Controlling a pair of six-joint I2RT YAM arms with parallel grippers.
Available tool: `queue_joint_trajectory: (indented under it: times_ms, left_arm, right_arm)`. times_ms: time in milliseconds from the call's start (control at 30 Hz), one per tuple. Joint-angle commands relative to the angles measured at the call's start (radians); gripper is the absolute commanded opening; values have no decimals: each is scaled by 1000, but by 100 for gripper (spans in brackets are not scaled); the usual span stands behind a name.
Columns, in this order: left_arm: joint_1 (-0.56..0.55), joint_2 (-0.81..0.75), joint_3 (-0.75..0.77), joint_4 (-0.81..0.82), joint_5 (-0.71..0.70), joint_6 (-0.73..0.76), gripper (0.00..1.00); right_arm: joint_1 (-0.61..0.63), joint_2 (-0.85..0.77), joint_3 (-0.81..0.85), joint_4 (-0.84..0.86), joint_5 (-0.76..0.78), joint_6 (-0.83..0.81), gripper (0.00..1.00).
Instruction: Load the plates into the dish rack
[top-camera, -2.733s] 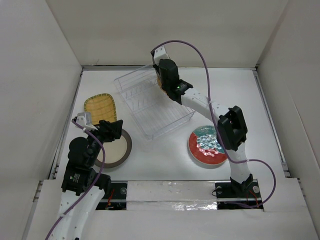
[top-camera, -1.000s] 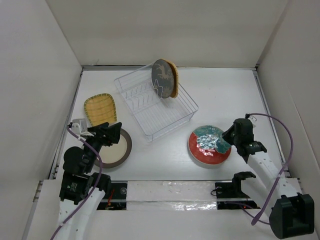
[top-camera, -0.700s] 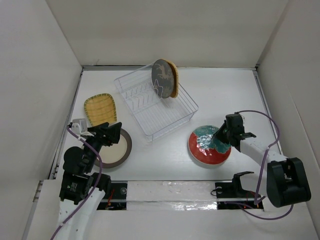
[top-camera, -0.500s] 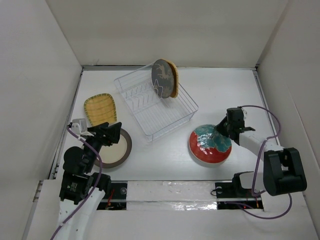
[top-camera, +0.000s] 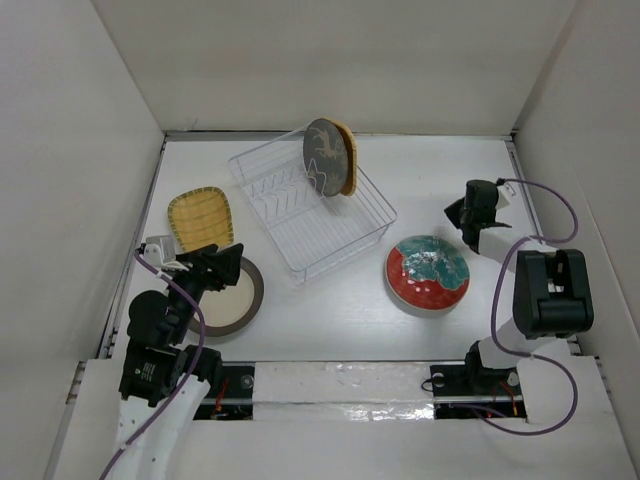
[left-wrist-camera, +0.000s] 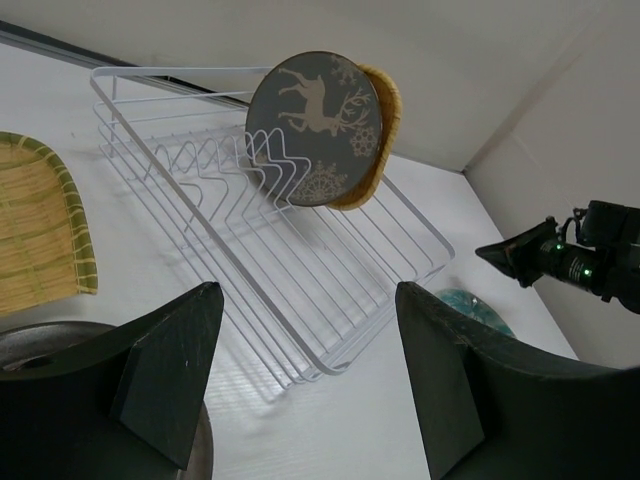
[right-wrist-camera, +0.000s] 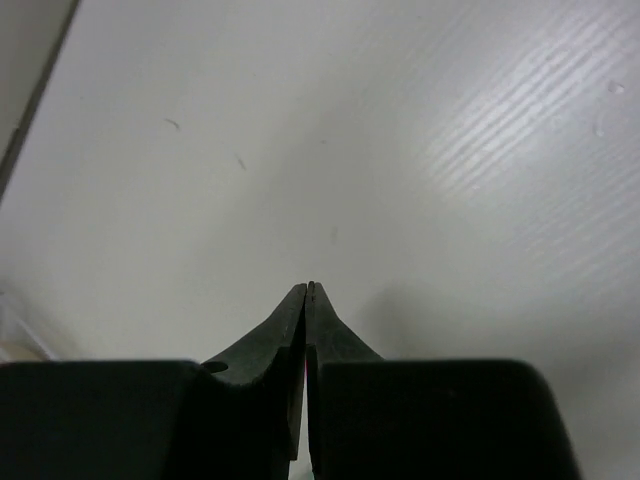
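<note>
The dish rack (top-camera: 322, 222) stands at the table's middle back. The dark grey plate (top-camera: 324, 156) stands upright in it, with the orange plate (top-camera: 348, 160) right behind. Both show in the left wrist view, grey (left-wrist-camera: 316, 130) and orange (left-wrist-camera: 388, 110), in the rack (left-wrist-camera: 300, 260). The yellow ribbed plate (top-camera: 201, 218) lies flat at the left. The brown-rimmed cream plate (top-camera: 236, 298) lies below it. My left gripper (top-camera: 230, 263) hovers open and empty over its left part. The red-rimmed teal plate (top-camera: 428, 273) lies at the right. My right gripper (top-camera: 456, 212) is shut and empty, behind and right of it.
White walls enclose the table on three sides. The right arm's purple cable (top-camera: 540, 215) loops near the right wall. In the right wrist view the shut fingertips (right-wrist-camera: 307, 292) hang over bare white table.
The right arm left the rack, leaving the grey and orange plates standing there. It came down at the red-rimmed plate, which tipped and shifted slightly right and back. The gripper then drew back.
</note>
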Motion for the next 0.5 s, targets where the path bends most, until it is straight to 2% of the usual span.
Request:
queue_joint_trajectory:
  times_ms: [0,67,100,133,233,267,300,367,400,467]
  left_arm:
    - [-7,16,1,46,0,10,67]
    - [-7,10,2,46,1,10,67]
    - [-7,8,1,47,3,10,67]
    - [-7,2,-1,49,4,10,67]
    - [-7,-4,-2,53,15,12,67]
    - [-7,-4,-2,55,21,12,67]
    - [-7,-7,-2,56,23,12,67]
    - [-7,-12,-2,56,24,12,67]
    - [-7,-12,-2,56,23,12,67]
    - [-7,-23,-2,56,21,10,67]
  right_arm:
    - [11,-103,29,61,8,-1,0]
    - [33,-227,-128,67,88,19,0]
    - [33,-366,-194,73,109,36,0]
    - [33,-431,-313,68,119,45,0]
    - [-33,-607,-409,-69,64,53,0]
    - [-73,-632,-432,-112,47,37,3]
    - [-88,-651,-435,-207,33,11,9]
    - [-99,-682,-430,-287,2,-7,23]
    - [-110,-685,-429,-310,-8,-30,38]
    - [-110,-694,-430,-372,-9,-35,54]
